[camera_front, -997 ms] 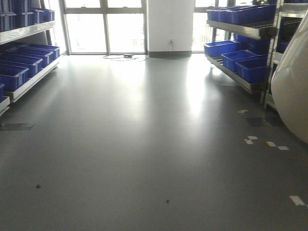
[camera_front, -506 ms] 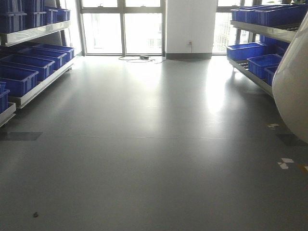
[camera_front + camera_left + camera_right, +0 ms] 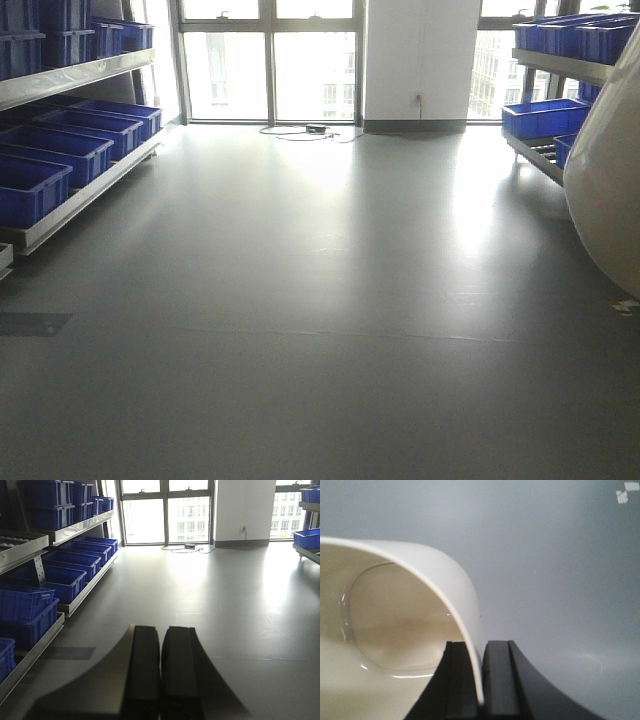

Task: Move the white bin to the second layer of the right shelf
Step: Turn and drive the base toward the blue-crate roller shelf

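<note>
The white bin (image 3: 395, 630) is a glossy off-white tub held in the air over the grey floor. My right gripper (image 3: 481, 652) is shut on its rim, one finger inside the wall and one outside. In the front view the bin's outer wall (image 3: 608, 190) fills the right edge. The right shelf (image 3: 560, 70) with blue crates stands behind it at the far right, mostly hidden by the bin. My left gripper (image 3: 161, 640) is shut and empty, its two black pads pressed together above the floor.
A long left shelf (image 3: 60, 80) carries rows of blue crates (image 3: 50, 150) on two layers. Windows and a white pillar (image 3: 418, 60) close the far end, with a cable (image 3: 310, 130) on the floor there. Open grey floor (image 3: 320, 300) lies between the shelves.
The front view has swung right to left: the right shelf has slid toward the right edge and the left shelf has come further into view. The bin stays at the right edge.
</note>
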You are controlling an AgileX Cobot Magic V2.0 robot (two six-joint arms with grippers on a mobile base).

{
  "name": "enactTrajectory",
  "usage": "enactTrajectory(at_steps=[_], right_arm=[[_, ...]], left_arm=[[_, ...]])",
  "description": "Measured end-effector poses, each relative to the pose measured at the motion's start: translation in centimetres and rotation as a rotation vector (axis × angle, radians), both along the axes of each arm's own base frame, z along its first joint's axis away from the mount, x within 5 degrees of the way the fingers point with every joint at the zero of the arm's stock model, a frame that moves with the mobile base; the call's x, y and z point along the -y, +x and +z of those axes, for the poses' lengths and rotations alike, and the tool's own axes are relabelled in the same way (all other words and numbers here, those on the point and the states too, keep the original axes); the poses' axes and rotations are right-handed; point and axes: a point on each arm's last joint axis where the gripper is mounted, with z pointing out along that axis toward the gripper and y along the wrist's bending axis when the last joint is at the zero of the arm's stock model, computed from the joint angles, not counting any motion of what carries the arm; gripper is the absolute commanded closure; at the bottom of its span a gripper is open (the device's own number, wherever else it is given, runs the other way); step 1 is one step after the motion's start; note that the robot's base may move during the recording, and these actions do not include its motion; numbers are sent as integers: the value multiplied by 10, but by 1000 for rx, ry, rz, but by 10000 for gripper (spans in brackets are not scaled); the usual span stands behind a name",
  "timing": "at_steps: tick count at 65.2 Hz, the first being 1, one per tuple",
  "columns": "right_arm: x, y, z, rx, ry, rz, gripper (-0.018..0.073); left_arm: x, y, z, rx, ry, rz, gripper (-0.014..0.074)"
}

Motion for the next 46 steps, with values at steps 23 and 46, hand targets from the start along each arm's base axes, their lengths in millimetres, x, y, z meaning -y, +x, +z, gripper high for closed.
enactTrajectory(at_steps=[23,46], right_arm=[[0,0,0,0,0,0,506],[0,0,0,0,0,0,506]], left_arm=[[0,0,0,0,0,0,512],[0,0,0,0,0,0,512]])
